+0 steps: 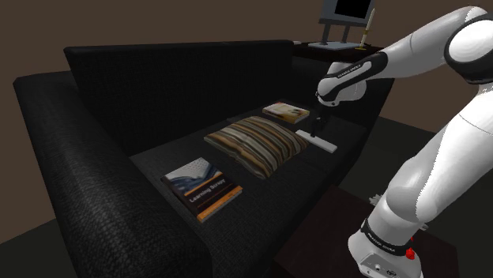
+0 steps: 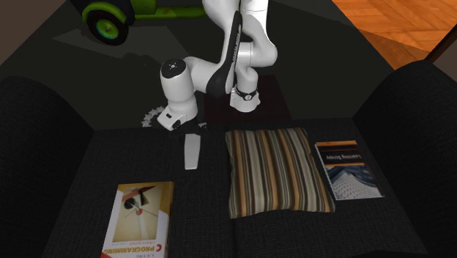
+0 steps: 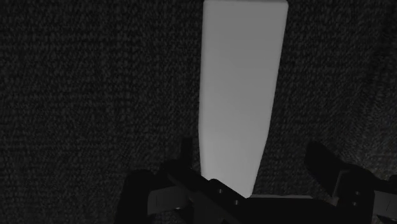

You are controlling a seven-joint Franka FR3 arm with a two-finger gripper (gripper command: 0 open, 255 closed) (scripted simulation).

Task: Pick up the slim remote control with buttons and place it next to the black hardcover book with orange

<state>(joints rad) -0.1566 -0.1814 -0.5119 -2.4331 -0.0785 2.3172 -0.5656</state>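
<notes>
1. Remote control (image 3: 238,95), drawn as a plain white slab with no buttons to be seen: lying flat on the dark sofa seat (image 2: 198,220), directly under the tool (image 3: 251,149), near the seat's front edge and just beside the striped cushion (image 2: 275,170).
2. Tool spread, pinching nothing yet: fingers (image 3: 324,168) straddling one end of the remote control, one just beside a long edge, the other clearly apart from the opposite edge. Probable result of closing from this offset: remote control shoved or twisted across the fabric before being clamped.
3. Grip point close to an end, not the middle: on lifting, likely droop of the long free end, swivelling between the pads, or slipping out altogether.
4. Front edge of the seat close by: any skid that way risking a drop off the sofa.
5. Next out, the cushion, lying between the remote control and the goal: if carried too low, a snag on its raised top and a loosened hold.
6. Farther, on the opposite side, a light-covered book (image 2: 139,218) with a reddish band: easily mistaken for the goal.
7. Farthest, the black book (image 1: 204,187) with the orange stripe, beyond the cushion: danger of setting down on its cover instead of beside it, or of nudging it on release.
</notes>
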